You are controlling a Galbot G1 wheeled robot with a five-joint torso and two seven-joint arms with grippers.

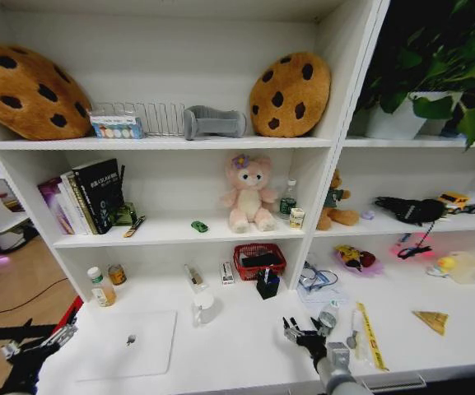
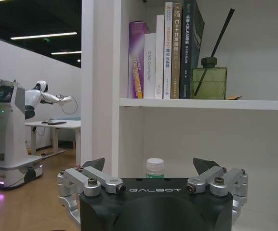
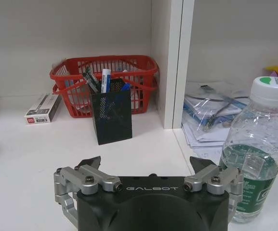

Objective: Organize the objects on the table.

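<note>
The word GALBOT is printed in pale letters on the black housing of both grippers. The right gripper (image 3: 148, 166) hovers low over the white desk (image 1: 245, 350) with its fingers spread wide and nothing between them; a clear water bottle (image 3: 253, 149) with a white cap bearing a green mark stands just beside its right finger. Ahead stand a black mesh pen holder (image 3: 112, 117) with blue and black pens (image 3: 105, 80), a red basket (image 3: 105, 82) behind it, and a small white box (image 3: 43, 109) with a red mark whose print is too small to read. A white shelf upright (image 3: 172, 62) separates these from bagged papers (image 3: 211, 115). The left gripper (image 2: 151, 168), also spread wide and empty, hangs off the desk's left end, facing a white-capped bottle (image 2: 155, 168) under a shelf of books (image 2: 165, 53); the spine lettering can be made out. The silver laptop (image 1: 128, 343) lies closed at the desk's left. A tiny green toy car (image 1: 199, 226) sits on the middle shelf beside a pink plush bear (image 1: 248, 194).
</note>
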